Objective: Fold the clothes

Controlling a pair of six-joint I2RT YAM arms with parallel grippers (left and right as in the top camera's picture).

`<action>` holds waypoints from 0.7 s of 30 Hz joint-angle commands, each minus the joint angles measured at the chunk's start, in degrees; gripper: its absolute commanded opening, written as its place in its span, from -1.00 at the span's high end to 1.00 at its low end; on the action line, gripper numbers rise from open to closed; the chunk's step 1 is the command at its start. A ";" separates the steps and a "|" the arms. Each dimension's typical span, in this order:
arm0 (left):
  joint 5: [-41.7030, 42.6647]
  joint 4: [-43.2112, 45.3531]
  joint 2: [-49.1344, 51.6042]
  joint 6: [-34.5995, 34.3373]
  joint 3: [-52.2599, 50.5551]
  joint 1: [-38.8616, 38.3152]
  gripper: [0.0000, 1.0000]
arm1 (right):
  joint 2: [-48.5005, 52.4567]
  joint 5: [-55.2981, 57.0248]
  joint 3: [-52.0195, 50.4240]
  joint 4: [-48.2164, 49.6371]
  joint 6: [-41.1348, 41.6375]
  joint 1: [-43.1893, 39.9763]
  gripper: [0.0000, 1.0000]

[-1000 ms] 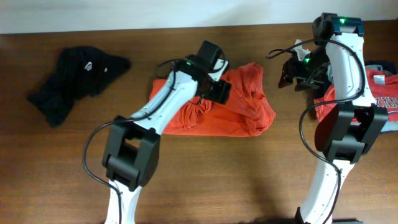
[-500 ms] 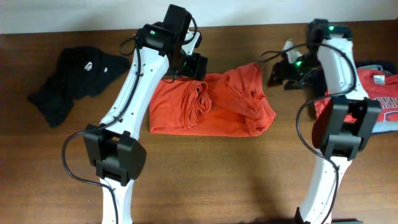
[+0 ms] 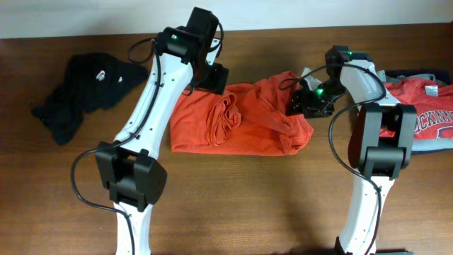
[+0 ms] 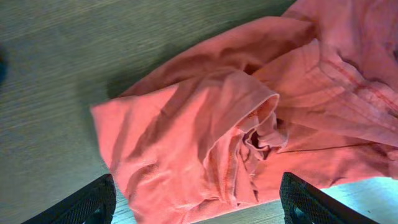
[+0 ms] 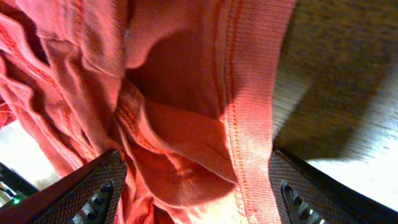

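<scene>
The orange-red T-shirt (image 3: 248,127) lies rumpled in the middle of the bench (image 3: 283,205). The left claw (image 3: 210,76) hangs over its far left corner, jaws spread wide and empty. The right claw (image 3: 301,104) is low at the shirt's right edge, jaws also wide apart, with the hem beneath the gap. The black garment (image 3: 81,88) lies well apart to the left.

Partial white lettering, roughly "CKNN", on red garment (image 3: 433,106), rest illegible
</scene>
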 commanded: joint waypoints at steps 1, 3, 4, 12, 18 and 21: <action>-1.62 -0.02 -0.26 0.70 0.42 1.70 -0.68 | 1.01 -0.31 -2.95 1.79 -0.85 2.10 -0.55; -1.62 -0.04 -0.26 0.70 0.42 2.71 -0.68 | 1.01 -0.31 -3.48 2.78 -0.83 2.80 -0.55; -1.60 -0.04 -0.26 0.68 0.42 3.41 -0.68 | 1.01 -0.33 -3.54 3.28 -0.83 3.23 -0.55; -1.38 -0.07 -0.26 0.52 0.42 9.25 -0.68 | 1.01 -0.04 -3.67 8.55 0.94 5.86 -0.26; -1.40 -0.11 -0.26 0.52 0.42 10.56 -0.69 | 1.01 -0.04 -3.67 8.81 2.01 5.49 0.88; -1.38 -0.07 -0.26 0.50 0.42 10.56 -0.69 | 0.98 -0.07 -3.61 7.76 2.43 4.59 0.92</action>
